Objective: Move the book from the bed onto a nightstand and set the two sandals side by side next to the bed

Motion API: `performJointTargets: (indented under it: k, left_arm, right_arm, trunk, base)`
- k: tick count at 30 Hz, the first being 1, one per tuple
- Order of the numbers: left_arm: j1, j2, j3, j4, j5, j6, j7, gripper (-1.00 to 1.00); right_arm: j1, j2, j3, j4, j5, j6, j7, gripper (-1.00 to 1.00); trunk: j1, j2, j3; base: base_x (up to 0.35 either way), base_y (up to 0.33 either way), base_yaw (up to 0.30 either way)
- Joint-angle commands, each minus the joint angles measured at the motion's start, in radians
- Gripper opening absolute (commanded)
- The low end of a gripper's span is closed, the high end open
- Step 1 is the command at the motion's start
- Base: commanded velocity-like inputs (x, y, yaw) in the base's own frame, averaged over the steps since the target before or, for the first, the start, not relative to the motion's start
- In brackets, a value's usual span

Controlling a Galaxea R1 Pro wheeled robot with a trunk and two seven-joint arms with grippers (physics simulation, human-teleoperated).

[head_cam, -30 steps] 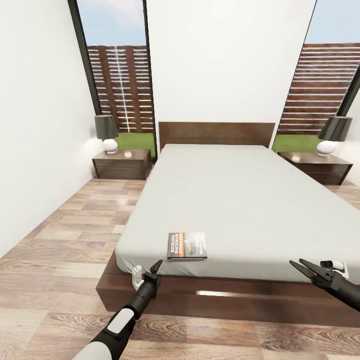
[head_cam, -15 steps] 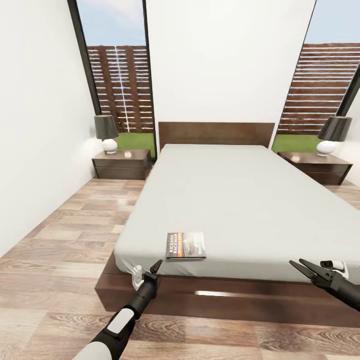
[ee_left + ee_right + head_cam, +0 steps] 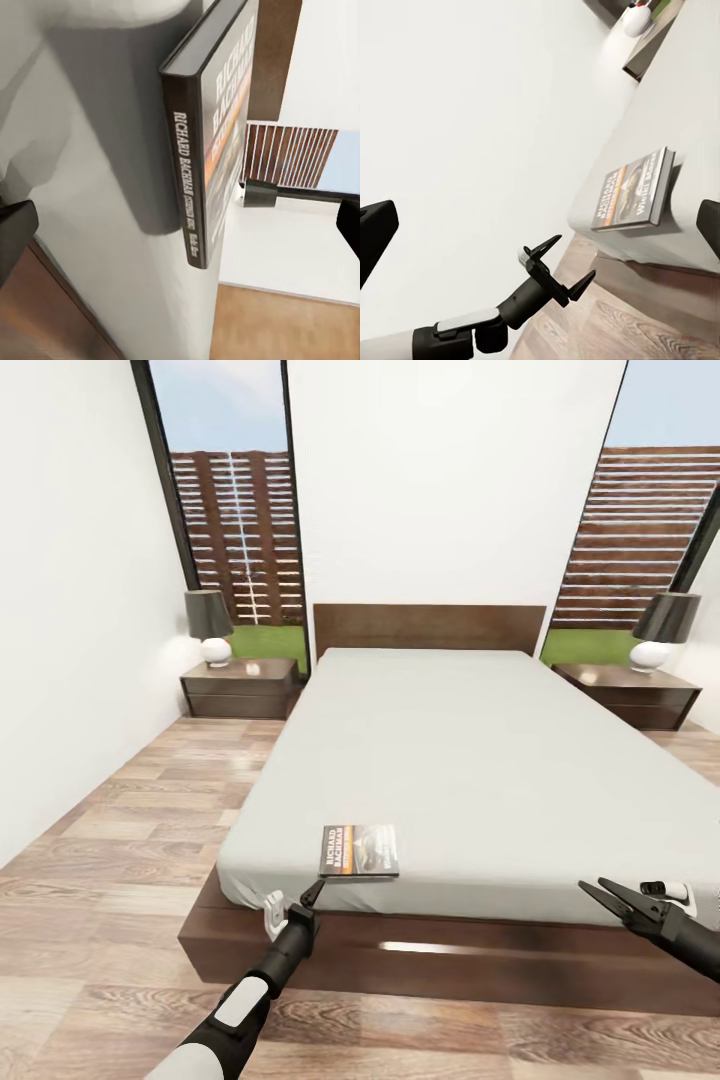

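The book lies flat near the foot corner of the bed's grey mattress, cover up. My left gripper is open just below that corner, in front of the dark bed frame, a short way from the book. The left wrist view has the book's spine close ahead, in line with the gap between the fingers. My right gripper hangs open at the foot of the bed, far to the book's right. Both the book and the open left gripper appear in the right wrist view. The sandals are out of view.
Two dark nightstands flank the headboard, the left one and the right one, each carrying a lamp. A white wall runs along the left. Wood-plank floor lies between that wall and the bed.
The whole picture has shifted slightly, so the camera has moved; the bed's foot sits a bit further left in the picture. Both arms keep the same pose and stay open.
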Motion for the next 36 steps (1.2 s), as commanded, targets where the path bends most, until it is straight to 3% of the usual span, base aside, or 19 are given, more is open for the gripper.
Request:
performJointTargets:
  k: [1,36]
  left_arm:
    - [0.000,0.000,0.003,0.000,0.009,0.010,-0.002,1.00]
    - [0.000,0.002,0.001,-0.001,0.012,0.014,-0.003,1.00]
  right_arm:
    - [0.000,0.000,0.001,0.000,-0.004,0.010,0.002,1.00]
    - [0.000,0.000,0.001,0.001,-0.004,0.009,0.002,1.00]
  trunk:
    - [0.000,0.000,-0.001]
    - [0.000,0.000,-0.001]
  base:
    - [0.027,-0.106,0.000]
    - [0.007,-0.017,0.000]
